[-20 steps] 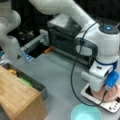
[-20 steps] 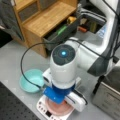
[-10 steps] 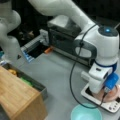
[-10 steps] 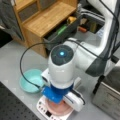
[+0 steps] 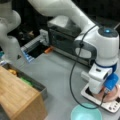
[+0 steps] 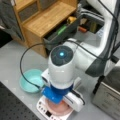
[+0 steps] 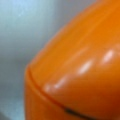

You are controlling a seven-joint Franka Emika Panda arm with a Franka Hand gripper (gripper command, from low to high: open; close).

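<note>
Orange plastic fills the wrist view: the plate point(image 7: 75, 75) sits on the white scale point(image 5: 110, 106), jaws hidden above it, grip unclear, so a misjudged push could tip it.

You have: a white arm point(image 5: 105, 50) with blue wrist trim and a lit blue dot; a pink-orange plate point(image 6: 60, 109) on a white scale point(image 5: 110, 105); a turquoise bowl point(image 6: 31, 80); a light wooden cabinet point(image 6: 47, 18); a grey table point(image 5: 57, 72); a glossy orange surface point(image 7: 82, 72) filling your wrist view.
</note>
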